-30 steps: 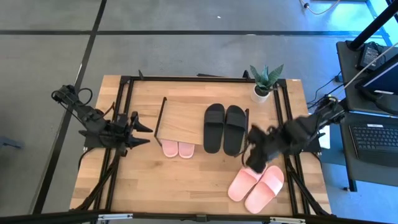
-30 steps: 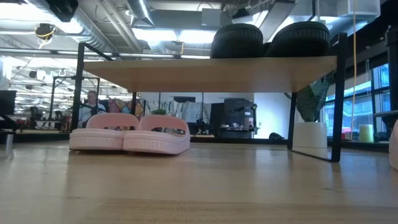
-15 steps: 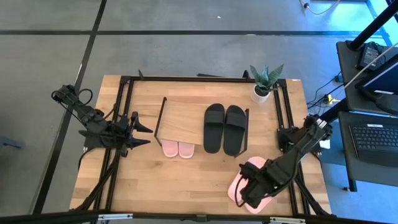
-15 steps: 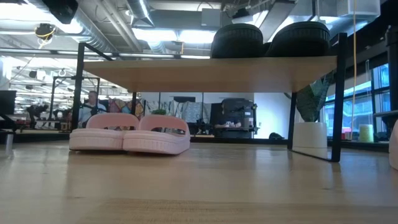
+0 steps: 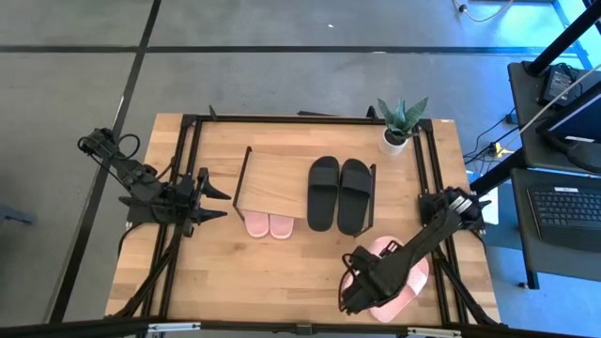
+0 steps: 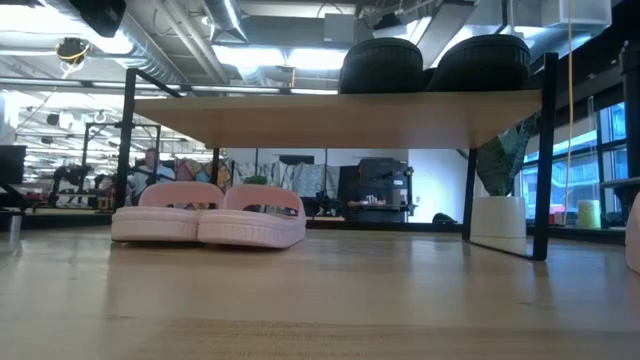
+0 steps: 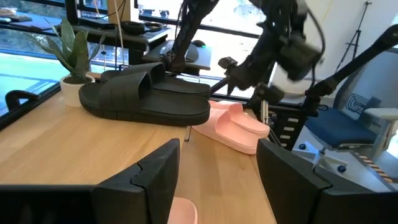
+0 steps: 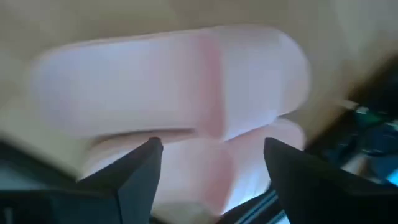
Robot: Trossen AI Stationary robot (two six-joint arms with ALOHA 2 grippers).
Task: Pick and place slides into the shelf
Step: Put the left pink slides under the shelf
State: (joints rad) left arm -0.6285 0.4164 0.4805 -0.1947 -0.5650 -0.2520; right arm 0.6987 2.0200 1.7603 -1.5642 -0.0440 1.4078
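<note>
— Six slides in all, yes? Where do they sit?

— Only three pairs show. The black pair rests on the shelf top board, toward its right end. One pink pair sits on the tabletop under the shelf's near edge, and in the low view those two lie side by side beneath the board. The other pink pair lies near the tabletop's front right corner.

— And the right gripper?

— Low over that front-right pair, at its left end. Its wrist view shows two pink slides side by side, with the two dark fingers spread wide on either side — parted, nothing clamped between them.

— The left gripper?

— Waiting by the tabletop's left edge, pointing toward the shelf. Its fingers stand apart with nothing between them.

— Anything else on the tabletop?

— A potted plant near the back right corner, just behind the shelf's right end.
</note>
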